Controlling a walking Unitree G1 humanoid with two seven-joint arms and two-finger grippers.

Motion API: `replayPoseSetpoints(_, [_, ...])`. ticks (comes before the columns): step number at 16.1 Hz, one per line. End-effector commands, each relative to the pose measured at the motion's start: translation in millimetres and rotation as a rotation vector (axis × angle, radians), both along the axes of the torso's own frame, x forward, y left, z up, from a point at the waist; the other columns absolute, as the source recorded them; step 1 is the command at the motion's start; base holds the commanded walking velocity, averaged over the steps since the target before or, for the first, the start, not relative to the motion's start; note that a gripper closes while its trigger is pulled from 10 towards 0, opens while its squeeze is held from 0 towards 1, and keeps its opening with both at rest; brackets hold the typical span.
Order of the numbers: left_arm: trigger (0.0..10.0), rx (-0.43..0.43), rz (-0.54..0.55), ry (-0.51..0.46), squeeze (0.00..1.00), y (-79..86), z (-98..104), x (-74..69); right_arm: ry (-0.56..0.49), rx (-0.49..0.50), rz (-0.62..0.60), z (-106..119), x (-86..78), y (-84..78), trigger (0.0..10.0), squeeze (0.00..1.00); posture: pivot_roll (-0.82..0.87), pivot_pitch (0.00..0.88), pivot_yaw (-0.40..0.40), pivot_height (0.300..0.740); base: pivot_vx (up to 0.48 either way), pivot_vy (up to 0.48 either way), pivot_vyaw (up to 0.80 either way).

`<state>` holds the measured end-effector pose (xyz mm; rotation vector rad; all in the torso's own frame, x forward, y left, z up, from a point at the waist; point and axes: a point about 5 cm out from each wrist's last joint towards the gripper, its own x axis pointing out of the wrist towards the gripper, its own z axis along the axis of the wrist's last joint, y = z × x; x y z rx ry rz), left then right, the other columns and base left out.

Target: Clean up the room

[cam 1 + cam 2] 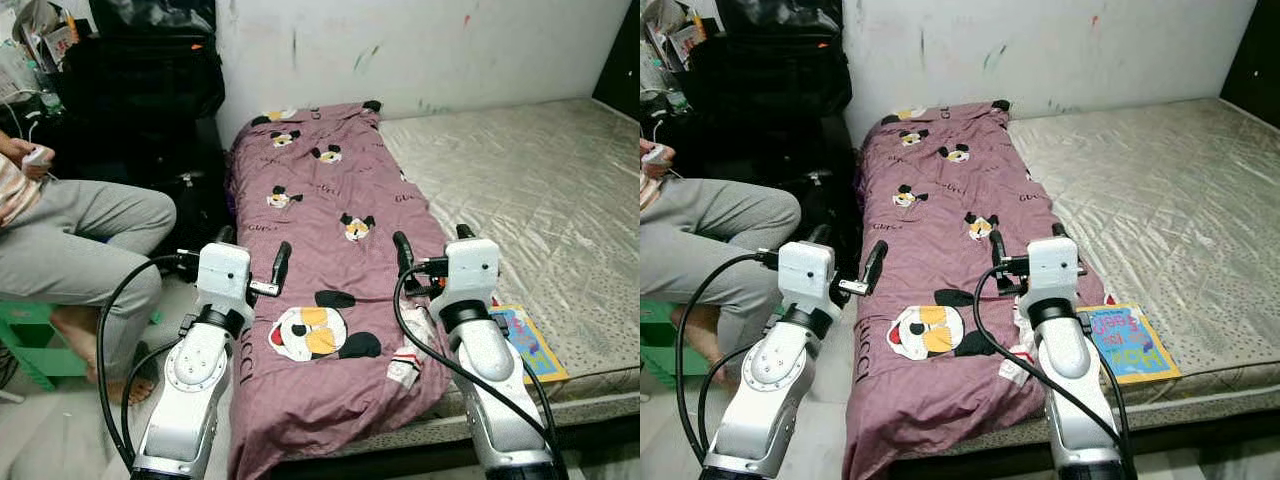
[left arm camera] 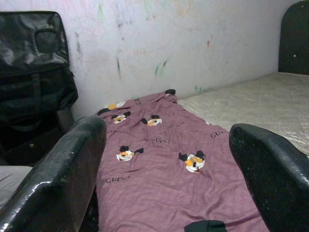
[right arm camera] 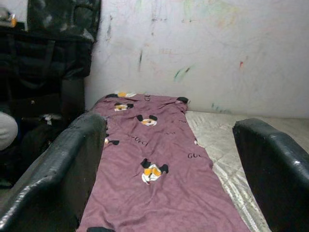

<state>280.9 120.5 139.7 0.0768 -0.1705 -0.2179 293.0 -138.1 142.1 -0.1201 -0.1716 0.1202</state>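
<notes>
Ahead of us at twelve o'clock, a mauve cartoon-print blanket lies folded into a long strip on the grey mattress's left side, its long axis pointing toward the scribbled white wall. Our left gripper and right gripper hover over its near end, fingers spread wide, holding nothing. At four o'clock lies a colourful picture book.

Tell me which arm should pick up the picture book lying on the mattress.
Right. The right pincer hovers open beside the picture book near the mattress edge; the left pincer is across the purple blanket, farther away.
</notes>
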Motion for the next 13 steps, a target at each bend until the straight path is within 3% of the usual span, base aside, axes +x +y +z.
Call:
replayPoseSetpoints(1, [10.0, 0.001, 0.027, -0.004, 0.00, 2.9, 0.3, -0.4, -0.010, -0.006, 0.041, 3.1, 3.4, 5.5, 10.0, 0.00, -0.09, 0.000, 0.038, 0.740, 0.000, 0.000, 0.00])
replayPoseSetpoints(6, [10.0, -0.037, 0.151, 0.013, 0.00, 12.9, -8.7, -16.1, 0.013, -0.050, 0.167, 4.7, 16.5, 16.7, 10.0, 0.00, -0.02, 0.000, -0.078, 0.740, 0.000, 0.000, 0.00])
replayPoseSetpoints(13, [10.0, -0.014, 0.152, 0.019, 0.00, 17.4, -7.7, -21.1, -0.002, -0.020, 0.188, 4.5, 19.7, 31.6, 10.0, 0.00, -0.01, 0.000, -0.045, 0.740, 0.000, 0.000, 0.00])
